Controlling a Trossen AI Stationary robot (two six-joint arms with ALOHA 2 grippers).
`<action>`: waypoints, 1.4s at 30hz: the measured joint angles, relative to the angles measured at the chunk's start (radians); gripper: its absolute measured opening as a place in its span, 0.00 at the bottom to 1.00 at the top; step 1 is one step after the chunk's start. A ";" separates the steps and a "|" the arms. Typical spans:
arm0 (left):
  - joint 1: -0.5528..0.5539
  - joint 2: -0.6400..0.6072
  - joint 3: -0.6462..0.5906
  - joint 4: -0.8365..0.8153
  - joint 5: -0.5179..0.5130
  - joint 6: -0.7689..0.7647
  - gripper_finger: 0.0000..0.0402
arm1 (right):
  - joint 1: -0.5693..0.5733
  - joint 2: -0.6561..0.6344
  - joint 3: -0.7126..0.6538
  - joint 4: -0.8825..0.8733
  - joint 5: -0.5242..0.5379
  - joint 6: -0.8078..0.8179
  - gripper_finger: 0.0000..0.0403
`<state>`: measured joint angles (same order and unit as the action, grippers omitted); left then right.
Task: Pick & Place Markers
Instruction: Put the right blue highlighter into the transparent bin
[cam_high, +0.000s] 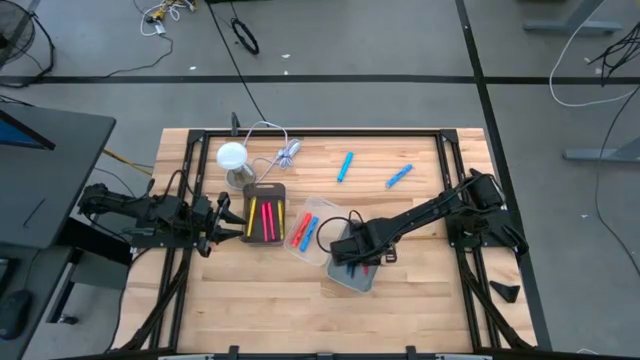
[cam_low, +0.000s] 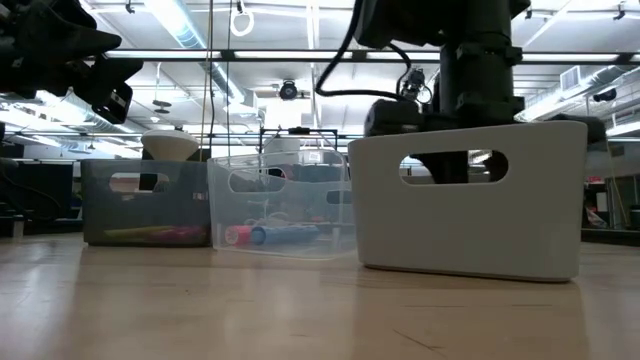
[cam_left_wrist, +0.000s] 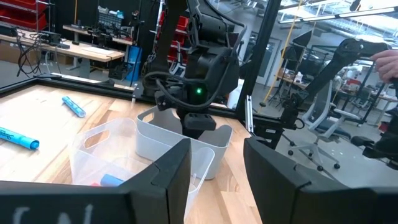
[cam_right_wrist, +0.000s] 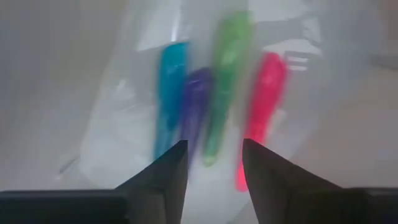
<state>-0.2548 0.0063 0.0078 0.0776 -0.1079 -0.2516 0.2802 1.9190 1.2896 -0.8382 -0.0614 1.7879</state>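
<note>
A: Right pincer (cam_high: 352, 262) status?

B: Down over the white bin (cam_high: 350, 277) at the near middle of the surface (cam_high: 420, 300). Fingers (cam_right_wrist: 163, 171) parted by a narrow gap, nothing between them. Its wrist view looks straight down at four markers on the bin floor: blue marker (cam_right_wrist: 168, 93), purple marker (cam_right_wrist: 195, 106), green marker (cam_right_wrist: 224, 81), pink marker (cam_right_wrist: 261, 106), lying roughly parallel. Blurred, so can't tell if any touch.

A: Other markers?

B: Dark bin (cam_high: 264, 215) holds yellow and pink ones side by side (cam_high: 260, 218). Clear bin (cam_high: 312, 228), between the dark and white bins, has a red and a blue marker (cam_high: 304, 233); the low view shows them lying on its floor. Two loose blue markers on the far side of the surface, well apart from the bins: one (cam_high: 345, 166) and another (cam_high: 399, 176) to its right.

A: Left pincer?

B: Left pincer (cam_high: 222, 220) hangs above the surface just beside the dark bin's left end, fingers (cam_left_wrist: 161, 177) moderately apart, empty. Pointed toward the bins and the right arm.

A: Anything else on the surface?

B: White round-topped lamp (cam_high: 233, 157) behind the dark bin, white cable bundle (cam_high: 286, 152) next to it.
</note>
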 joint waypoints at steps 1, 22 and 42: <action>0.000 0.000 0.000 0.000 0.000 0.000 0.38 | 0.000 0.000 0.000 0.015 0.001 -0.024 0.38; 0.000 0.000 0.000 0.000 0.000 0.000 0.38 | -0.053 -0.118 0.000 0.048 0.020 -0.700 0.39; 0.000 0.000 0.000 0.000 0.000 0.000 0.38 | -0.122 -0.363 0.001 -0.070 0.016 -1.767 0.39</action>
<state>-0.2546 0.0063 0.0079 0.0773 -0.1079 -0.2516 0.1581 1.5563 1.2903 -0.9082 -0.0452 0.0212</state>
